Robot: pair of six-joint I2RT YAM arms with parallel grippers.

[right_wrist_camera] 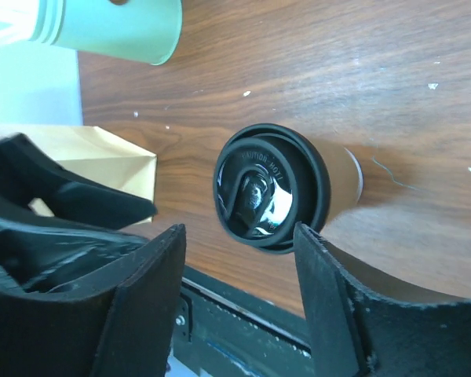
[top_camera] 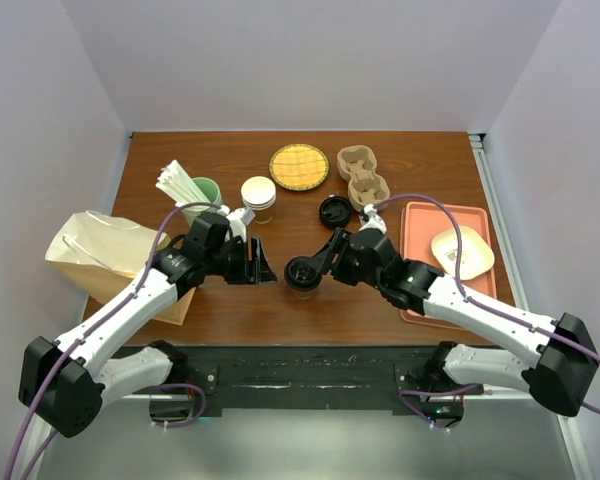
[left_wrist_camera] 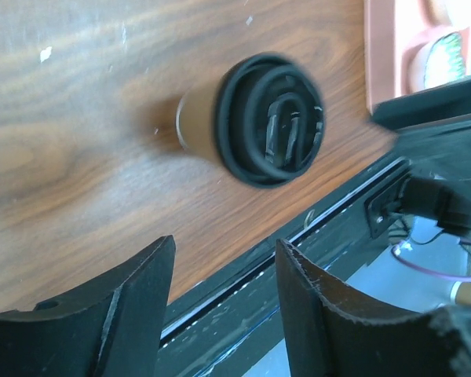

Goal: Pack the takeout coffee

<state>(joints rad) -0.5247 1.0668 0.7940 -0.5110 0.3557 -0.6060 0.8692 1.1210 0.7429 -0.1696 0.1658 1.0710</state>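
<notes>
Small brown kraft-paper cup with black plastic lid [top_camera: 303, 272] upright on the wooden table [top_camera: 420, 175], near front edge.
My left gripper [top_camera: 263, 262] and right gripper [top_camera: 323, 262] flank it, jaws apart, holding nothing.

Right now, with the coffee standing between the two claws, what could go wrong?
The coffee stands free between the open left gripper and right gripper; a bump from either could tip it. It is fairly near the table front edge, so it might roll off. The bag is far left, a long carry.
</notes>
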